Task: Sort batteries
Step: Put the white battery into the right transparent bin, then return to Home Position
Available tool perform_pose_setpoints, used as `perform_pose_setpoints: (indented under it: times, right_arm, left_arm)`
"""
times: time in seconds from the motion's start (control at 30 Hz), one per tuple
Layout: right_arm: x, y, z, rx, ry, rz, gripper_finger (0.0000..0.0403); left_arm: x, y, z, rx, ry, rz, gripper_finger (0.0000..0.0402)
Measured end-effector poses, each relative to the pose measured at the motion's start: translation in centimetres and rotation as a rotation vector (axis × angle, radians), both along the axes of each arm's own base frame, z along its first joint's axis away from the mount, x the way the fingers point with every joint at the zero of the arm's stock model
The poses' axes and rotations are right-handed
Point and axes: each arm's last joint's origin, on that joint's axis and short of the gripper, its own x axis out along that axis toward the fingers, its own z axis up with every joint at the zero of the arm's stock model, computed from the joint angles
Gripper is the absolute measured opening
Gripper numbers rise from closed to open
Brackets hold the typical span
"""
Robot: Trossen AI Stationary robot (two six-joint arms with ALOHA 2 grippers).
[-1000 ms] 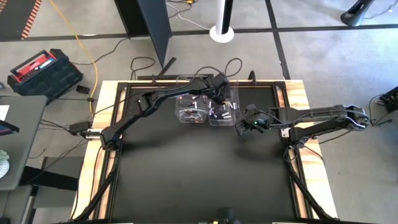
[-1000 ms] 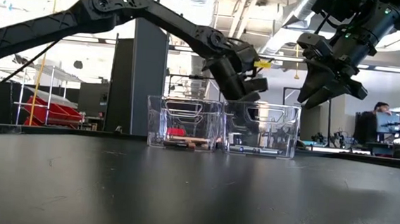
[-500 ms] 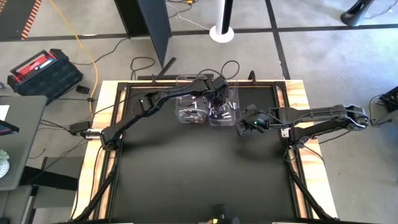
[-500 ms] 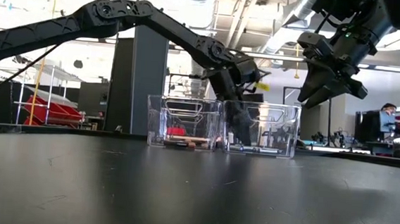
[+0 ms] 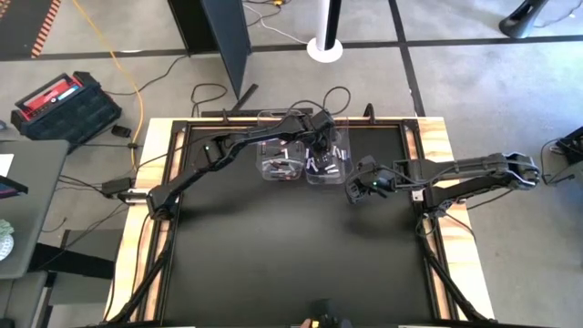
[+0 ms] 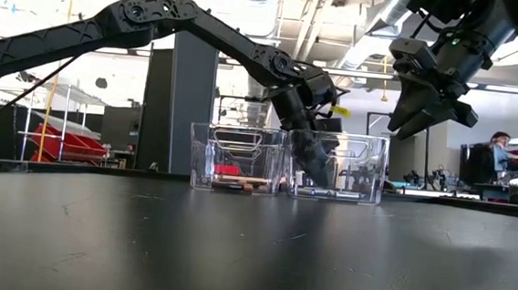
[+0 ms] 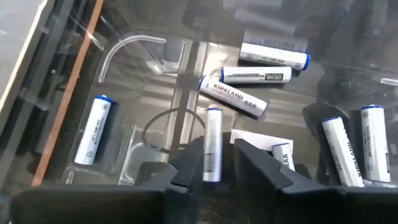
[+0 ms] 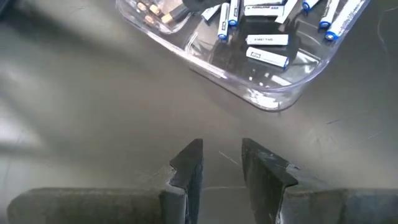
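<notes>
My left pincer (image 7: 214, 163) straddles a white battery (image 7: 212, 140) inside the right bin (image 6: 340, 169), fingers spread; right pincer (image 8: 219, 163) hovers spread, empty.

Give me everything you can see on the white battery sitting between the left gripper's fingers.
The white battery is a slim cylinder with a white label, grey print and a blue band at its far end. It lies flat on the floor of the clear bin, lengthwise in the gap of the left gripper, whose fingers flank its near end, slightly parted; contact is unclear. Other white cells lie nearby, apart from it.
</notes>
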Motion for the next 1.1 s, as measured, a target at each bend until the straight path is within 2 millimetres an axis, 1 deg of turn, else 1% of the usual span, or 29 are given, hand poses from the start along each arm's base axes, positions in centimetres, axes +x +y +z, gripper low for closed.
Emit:
perform_pose_setpoints:
  times: [0.13, 0.23, 0.4, 0.5, 0.7, 0.77, 0.87, 1.0, 1.1]
  right_arm:
    - [0.0, 0.0, 0.0, 0.0, 0.0, -0.001, 0.0127]
    - [0.0, 0.0, 0.0, 0.0, 0.0, 0.0, 0.0127]
    - [0.0, 0.0, 0.0, 0.0, -0.001, -0.001, 0.0127]
    - [0.0, 0.0, 0.0, 0.0, -0.005, -0.001, 0.0127]
    - [0.0, 0.0, 0.0, 0.0, -0.006, -0.001, 0.0127]
    - [0.0, 0.0, 0.0, 0.0, -0.006, -0.001, 0.0127]
    - [0.0, 0.0, 0.0, -0.01, 0.001, 0.012, 0.0127]
    - [0.0, 0.0, 0.0, -0.05, 0.019, 0.064, 0.0127]
    - [0.0, 0.0, 0.0, -0.051, 0.019, 0.065, 0.0127]
  left_arm:
    - [0.1, 0.0, 0.0, 0.007, -0.004, -0.005, 0.011]
    - [0.0, 0.0, 0.0, 0.006, 0.001, -0.005, 0.012]
    - [0.0, 0.1, 1.6, 0.043, 0.012, 0.012, 0.0123]
    - [-0.5, 0.0, 3.0, 0.11, 0.029, 0.014, 0.0124]
    - [-1.8, -0.6, 8.0, 0.295, 0.057, 0.073, 0.0124]
    - [-2.5, -1.0, 9.6, 0.336, 0.076, 0.085, 0.0124]
    - [-3.4, -1.6, 12.3, 0.372, 0.045, 0.093, 0.0124]
    - [-5.5, -2.5, 15.7, 0.312, 0.005, 0.144, 0.0124]
    - [-6.9, -2.2, 17.2, 0.187, -0.053, 0.143, 0.0124]
